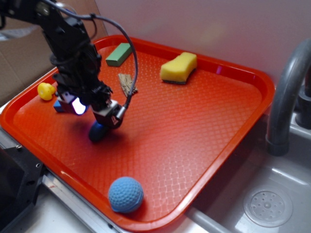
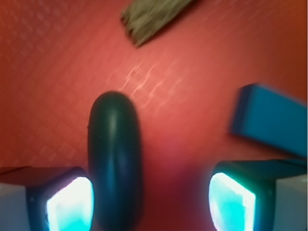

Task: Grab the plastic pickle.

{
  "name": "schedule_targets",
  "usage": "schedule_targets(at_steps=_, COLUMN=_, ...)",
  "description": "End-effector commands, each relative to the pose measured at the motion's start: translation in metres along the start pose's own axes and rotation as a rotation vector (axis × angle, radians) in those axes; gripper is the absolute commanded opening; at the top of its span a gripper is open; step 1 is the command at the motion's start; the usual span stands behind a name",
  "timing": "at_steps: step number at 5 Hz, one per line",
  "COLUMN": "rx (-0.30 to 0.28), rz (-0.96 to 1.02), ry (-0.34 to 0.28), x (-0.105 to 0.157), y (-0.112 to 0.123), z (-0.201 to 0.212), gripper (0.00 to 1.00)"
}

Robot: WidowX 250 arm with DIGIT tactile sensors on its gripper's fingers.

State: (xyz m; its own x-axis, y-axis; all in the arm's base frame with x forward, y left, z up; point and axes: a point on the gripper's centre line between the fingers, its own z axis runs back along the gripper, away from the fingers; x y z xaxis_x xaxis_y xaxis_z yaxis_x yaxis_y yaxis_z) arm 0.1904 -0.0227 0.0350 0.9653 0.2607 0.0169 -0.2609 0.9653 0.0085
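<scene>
Dark blue-grey plastic pickle [image 2: 114,161] lies on the orange tray [image 1: 194,126] between the gripper [image 2: 150,199] fingers, hard against the left pad [image 2: 70,202], long axis running straight away from the wrist camera. Jaws spread, nothing grasped; blue block [image 2: 272,122] sits off right.

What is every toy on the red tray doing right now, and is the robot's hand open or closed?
gripper: open, low over the tray, fingers either side of the pickle
plastic pickle: lying flat, close to one finger, not squeezed
blue block: lying beside the gripper
blue ball: resting near the tray's front edge
yellow sponge: lying flat
green block: lying flat
red tray: flat beside the sink
</scene>
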Motion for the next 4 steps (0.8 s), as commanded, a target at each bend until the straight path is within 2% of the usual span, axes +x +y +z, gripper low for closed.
schedule_targets(at_steps=1, rx=-0.007, rz=0.002, ry=0.032, x=-0.001, y=-0.004, z=-0.007, gripper=0.0)
schedule_targets(at_steps=2, rx=-0.001, rz=-0.042, ry=0.022, x=-0.002, y=-0.004, z=0.003, gripper=0.0)
schedule_targets(at_steps=3, rx=0.003, rz=-0.089, ry=-0.031, x=-0.001, y=0.001, z=0.042, gripper=0.0)
schedule_targets(at_steps=4, rx=-0.007, rz=-0.106, ry=-0.113, x=0.005, y=0.008, z=0.093, gripper=0.0)
